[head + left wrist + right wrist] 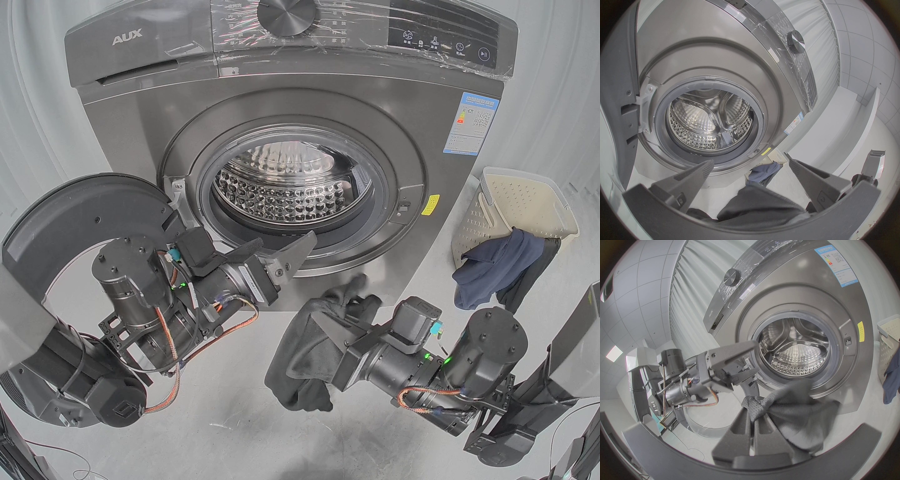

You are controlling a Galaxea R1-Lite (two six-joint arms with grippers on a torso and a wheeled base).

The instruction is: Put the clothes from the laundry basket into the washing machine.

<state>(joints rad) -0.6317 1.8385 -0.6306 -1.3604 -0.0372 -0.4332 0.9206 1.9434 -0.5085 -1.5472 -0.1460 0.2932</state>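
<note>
Your dark grey garment (303, 356) hangs from the right gripper (753, 422), its fingers clamped on the bunched top. Just ahead and above it is the washing machine (400, 125), door open. The left gripper (285, 242) sits at the opening's lower rim, fingers spread apart. Beyond the right gripper, the laundry basket (531, 194) has a blue garment (494, 265) over its rim.
</note>
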